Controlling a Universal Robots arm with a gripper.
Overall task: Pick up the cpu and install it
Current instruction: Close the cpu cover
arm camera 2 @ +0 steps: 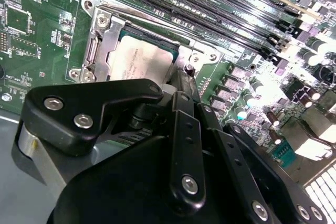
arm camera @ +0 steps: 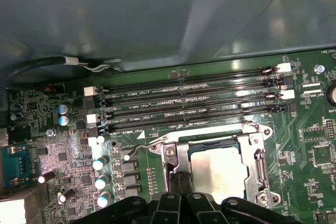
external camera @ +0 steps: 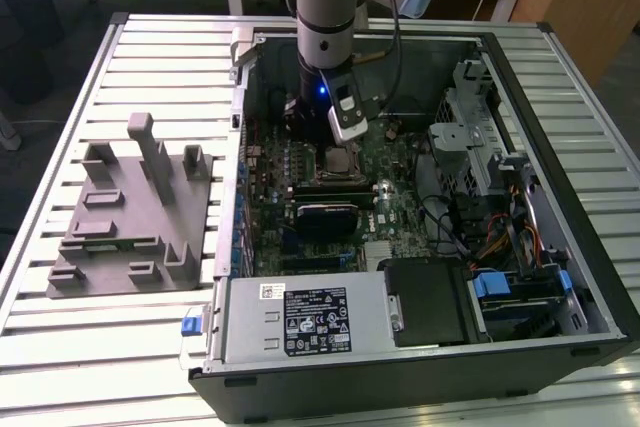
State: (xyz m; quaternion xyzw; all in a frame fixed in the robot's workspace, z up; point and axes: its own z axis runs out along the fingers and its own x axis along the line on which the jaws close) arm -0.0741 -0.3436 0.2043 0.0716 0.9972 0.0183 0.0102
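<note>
Small square cpu with pale silver metal top [arm camera: 220, 167] is observed lying flat inside the silver metal socket frame [arm camera: 261, 166] on the green motherboard [arm camera: 310, 145], within the open black computer case [external camera: 400, 392] on the slatted metal worktop [external camera: 150, 57]. Black pincer [arm camera: 178, 181] is closed and empty, its tips at the cpu's edge. Contact cannot be determined.

- Exterior view: even room light on the table [external camera: 60, 347]; the computer case [external camera: 400, 387] is shadowed inside; a blue lamp [external camera: 321, 89] glows at upper centre.
- Second wrist view: glare washes out the capacitors [arm camera 2: 315, 45]; the cpu [arm camera 2: 139, 61] shines pale.
- First wrist view: the metal panel [arm camera: 131, 14] is dim, teal-tinted.
</note>
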